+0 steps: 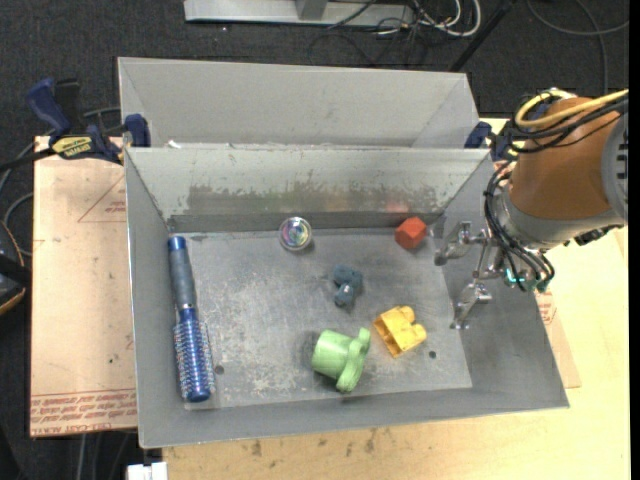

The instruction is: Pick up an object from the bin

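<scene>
At the bin's right side: the claw (461, 273) hangs just inside the grey metal bin (250, 298), its two fingers spread with nothing between them, above bare floor at the foot of the right wall.
Arm: the orange-covered wrist (560, 178) leans in over the right rim, cables looped about it.
Nearest things: a small red block (410, 233) sits by the back wall, up and to the left of the claw. A yellow toy piece (398, 330) lies toward the front, down and to the left. Both are near the claw and neither touches it.
Likely pick: nothing is singled out yet; the red block or the yellow toy piece looks the shortest reach.
Handling, red block: probably light and stiff, with flat sides for a firm pinch. It lies close to the back wall, so the fingers would best straddle it along that wall.
Handling, yellow toy piece: seemingly hard plastic, light and knobbly. A hold across its narrow body seems safest, though it may swivel.
Elsewhere: a green plastic piece (341, 356) lies just beside the yellow one, a dark blue-grey lump (346, 287) at mid-floor, a shiny round thing (295, 233) at the back wall and a blue hairbrush (188, 320) along the left wall.
</scene>
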Controlling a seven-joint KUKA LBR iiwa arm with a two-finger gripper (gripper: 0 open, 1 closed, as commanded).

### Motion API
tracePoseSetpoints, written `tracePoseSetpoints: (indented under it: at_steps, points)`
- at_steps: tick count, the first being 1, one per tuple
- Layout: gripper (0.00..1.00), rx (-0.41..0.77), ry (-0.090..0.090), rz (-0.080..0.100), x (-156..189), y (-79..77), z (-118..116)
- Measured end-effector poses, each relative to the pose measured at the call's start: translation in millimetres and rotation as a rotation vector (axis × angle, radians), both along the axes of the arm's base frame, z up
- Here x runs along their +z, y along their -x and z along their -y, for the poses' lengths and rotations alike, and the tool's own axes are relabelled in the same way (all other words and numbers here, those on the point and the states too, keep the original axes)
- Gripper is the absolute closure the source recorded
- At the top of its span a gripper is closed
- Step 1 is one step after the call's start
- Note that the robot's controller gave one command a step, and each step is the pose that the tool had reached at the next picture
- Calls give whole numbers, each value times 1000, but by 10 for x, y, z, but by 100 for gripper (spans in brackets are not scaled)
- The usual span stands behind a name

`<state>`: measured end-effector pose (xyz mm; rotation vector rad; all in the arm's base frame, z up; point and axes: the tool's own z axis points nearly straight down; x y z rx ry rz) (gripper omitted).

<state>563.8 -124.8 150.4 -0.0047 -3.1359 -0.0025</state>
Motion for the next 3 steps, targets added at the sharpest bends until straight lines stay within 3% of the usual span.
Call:
tracePoseSetpoints:
  at_steps: [1, 2, 3]
  points:
    - [0, 233, 4, 14, -764, 407, -462]
    - [100, 235, 5, 20, -743, 387, -465]
    - [100, 313, 3, 17, 702, 393, -512]
